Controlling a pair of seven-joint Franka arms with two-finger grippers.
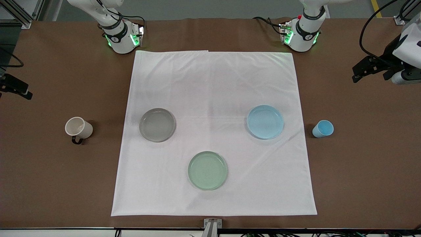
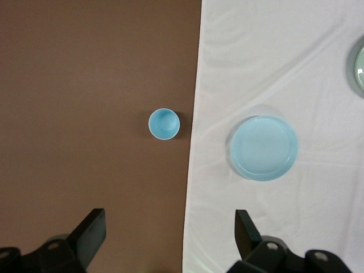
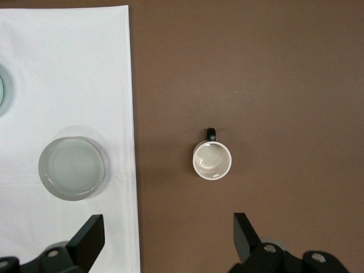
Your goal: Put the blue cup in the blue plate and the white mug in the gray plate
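The blue cup (image 1: 323, 128) stands upright on the brown table at the left arm's end, beside the blue plate (image 1: 265, 121), which lies empty on the white cloth. Both also show in the left wrist view: cup (image 2: 164, 123), plate (image 2: 264, 148). The white mug (image 1: 78, 128) stands on the brown table at the right arm's end, beside the empty gray plate (image 1: 157, 124). The right wrist view shows the mug (image 3: 211, 160) and the gray plate (image 3: 71, 168). My left gripper (image 2: 169, 227) is open and empty, high over the cloth's edge. My right gripper (image 3: 168, 227) is open and empty, high over the cloth's edge near the mug.
A pale green plate (image 1: 208, 170) lies on the white cloth (image 1: 213, 82), nearer to the front camera than the other two plates. The arm bases stand along the table's edge farthest from the front camera. Brown table shows at both ends of the cloth.
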